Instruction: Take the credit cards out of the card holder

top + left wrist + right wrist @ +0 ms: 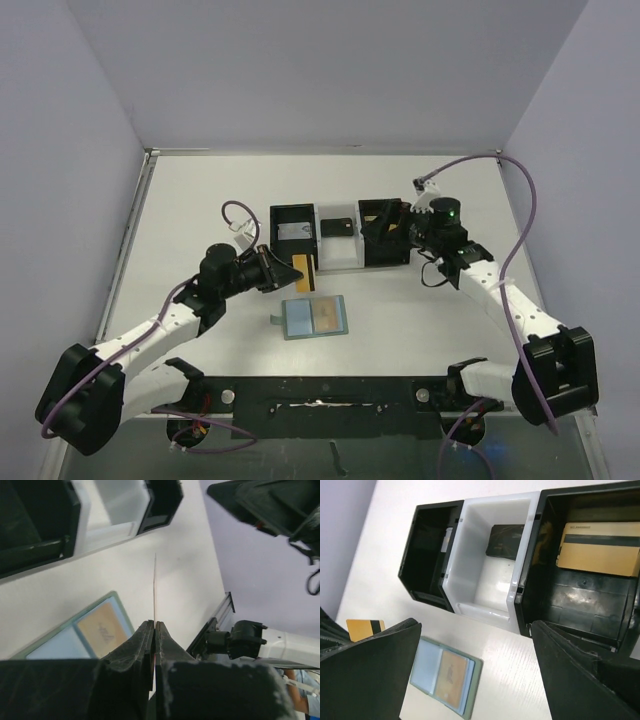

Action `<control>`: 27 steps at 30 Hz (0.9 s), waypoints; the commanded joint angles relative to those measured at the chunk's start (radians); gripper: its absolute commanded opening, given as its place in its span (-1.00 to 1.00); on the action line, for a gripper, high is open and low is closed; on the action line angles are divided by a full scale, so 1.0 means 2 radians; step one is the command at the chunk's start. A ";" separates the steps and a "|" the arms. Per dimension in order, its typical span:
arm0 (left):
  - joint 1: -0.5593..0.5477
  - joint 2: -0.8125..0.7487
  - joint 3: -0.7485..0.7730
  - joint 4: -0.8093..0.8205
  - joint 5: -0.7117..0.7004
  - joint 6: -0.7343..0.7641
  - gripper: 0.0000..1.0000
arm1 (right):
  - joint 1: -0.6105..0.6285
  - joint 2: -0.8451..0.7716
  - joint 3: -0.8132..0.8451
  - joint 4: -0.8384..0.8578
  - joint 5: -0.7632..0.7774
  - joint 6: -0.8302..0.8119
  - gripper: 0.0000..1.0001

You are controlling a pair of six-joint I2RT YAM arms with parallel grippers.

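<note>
The card holder (315,317) lies open on the table, sage-green with a pale blue inside. An orange-tan card (102,630) sits in its right pocket, also in the right wrist view (451,677). My left gripper (287,268) is shut on a gold-orange credit card (305,271) and holds it on edge above the table, between the holder and the boxes. In the left wrist view the card (155,587) shows edge-on between my fingertips (154,624). My right gripper (385,224) is open and empty over the right black box (386,255); its jaws (476,625) stand wide apart.
Three boxes stand in a row behind the holder. The left black box (277,228) holds a grey card (294,233). The white box (470,555) holds a dark card (505,541). The right black box (570,595) holds a gold card (597,550). Purple cables loop off both arms.
</note>
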 commanded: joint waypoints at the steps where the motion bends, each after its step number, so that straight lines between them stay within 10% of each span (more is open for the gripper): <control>1: -0.001 0.004 0.026 0.120 0.055 -0.028 -1.00 | -0.042 -0.044 -0.084 0.165 -0.091 0.096 0.95; 8: -0.001 0.012 0.034 0.161 0.078 -0.049 -1.00 | -0.055 -0.023 -0.165 0.437 -0.263 0.236 0.98; 27: 0.001 0.037 0.013 0.292 0.112 -0.124 -1.00 | 0.053 0.043 -0.093 0.420 -0.333 0.233 0.03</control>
